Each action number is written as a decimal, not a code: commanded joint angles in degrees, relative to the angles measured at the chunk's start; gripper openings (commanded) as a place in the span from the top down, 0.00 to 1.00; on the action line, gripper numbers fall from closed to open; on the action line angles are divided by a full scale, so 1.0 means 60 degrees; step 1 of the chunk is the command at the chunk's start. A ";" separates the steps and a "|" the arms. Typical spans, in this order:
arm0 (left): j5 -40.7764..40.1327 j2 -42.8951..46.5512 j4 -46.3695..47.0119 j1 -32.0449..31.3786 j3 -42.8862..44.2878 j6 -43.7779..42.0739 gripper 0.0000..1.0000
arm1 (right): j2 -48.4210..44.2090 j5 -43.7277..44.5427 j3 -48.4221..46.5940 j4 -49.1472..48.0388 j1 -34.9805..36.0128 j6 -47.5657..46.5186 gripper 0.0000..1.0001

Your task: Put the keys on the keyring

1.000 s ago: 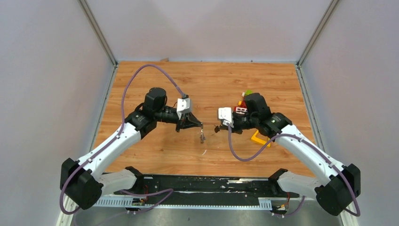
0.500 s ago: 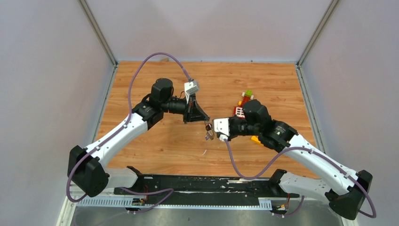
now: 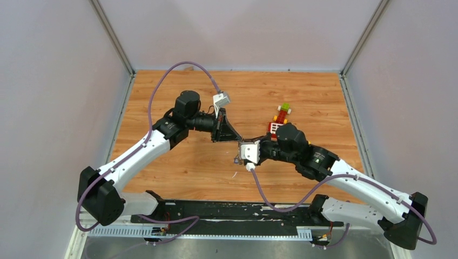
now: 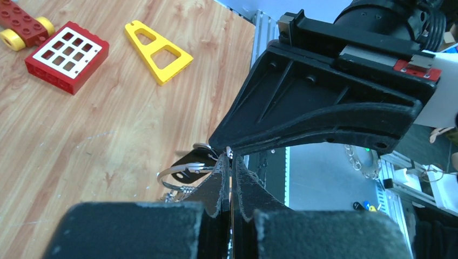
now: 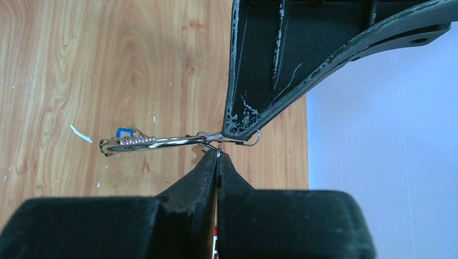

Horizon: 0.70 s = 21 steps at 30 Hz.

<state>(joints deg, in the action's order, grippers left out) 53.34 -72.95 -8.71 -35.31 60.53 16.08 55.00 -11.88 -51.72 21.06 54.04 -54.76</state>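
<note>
Both grippers meet tip to tip above the middle of the table. My left gripper [image 3: 237, 140] is shut on the keyring [image 5: 156, 142], a thin silver ring seen edge-on in the right wrist view, with a blue tag [image 5: 124, 132] at its far end. In the left wrist view the keyring [image 4: 175, 174] sticks out left of my shut left gripper [image 4: 229, 156]. My right gripper [image 5: 217, 154] is shut, with a sliver of metal between its tips, right against the ring. The key's black head [image 4: 190, 164] shows behind the ring at the right gripper's tip. The blade is hidden.
A yellow triangular toy frame [image 4: 156, 48], a red window block [image 4: 67, 56] and a red-and-yellow brick [image 4: 19, 27] lie on the wooden table [image 3: 178, 167]. In the top view the red block [image 3: 276, 128] and a green-topped toy [image 3: 282, 111] lie just behind my right arm.
My right gripper has risen and moved slightly left until its tips meet the left gripper's. The left gripper shifted right with the keyring, then held still.
</note>
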 commanded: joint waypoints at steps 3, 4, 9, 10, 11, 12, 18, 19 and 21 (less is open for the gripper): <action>0.0273 0.0037 0.0541 -0.0066 0.0252 0.0316 1.00 | -0.0408 0.0543 0.0205 -0.0765 0.0141 -0.0194 1.00; 0.0292 0.0034 0.0547 -0.0063 0.0240 0.0312 1.00 | -0.0455 0.0553 0.0230 -0.0794 0.0135 -0.0190 1.00; 0.0404 -0.0010 0.0758 -0.0063 0.0177 0.0409 1.00 | -0.0600 0.0527 0.0309 -0.0884 0.0174 -0.0160 1.00; 0.0420 -0.0023 0.0799 -0.0064 0.0170 0.0437 1.00 | -0.0605 0.0549 0.0309 -0.0907 0.0188 -0.0160 1.00; 0.0434 -0.0040 0.0806 -0.0063 0.0179 0.0440 1.00 | -0.0619 0.0549 0.0301 -0.0927 0.0205 -0.0156 1.00; 0.0429 -0.0047 0.0802 -0.0062 0.0183 0.0441 1.00 | -0.0624 0.0545 0.0312 -0.0907 0.0220 -0.0160 1.00; 0.0474 -0.0063 0.0958 -0.0062 0.0192 0.0591 1.00 | -0.0594 0.0623 0.0304 -0.0953 0.0320 -0.0169 1.00; 0.0480 -0.0072 0.0994 -0.0066 0.0187 0.0633 1.00 | -0.0588 0.0627 0.0301 -0.0947 0.0342 -0.0172 1.00; 0.0498 -0.0095 0.1053 -0.0070 0.0179 0.0694 1.00 | -0.0591 0.0664 0.0304 -0.0987 0.0366 -0.0175 1.00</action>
<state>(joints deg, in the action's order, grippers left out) 54.74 -73.36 -6.22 -35.48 60.53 18.57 52.12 -8.69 -50.13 18.09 55.46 -55.59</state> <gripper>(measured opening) 0.008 0.011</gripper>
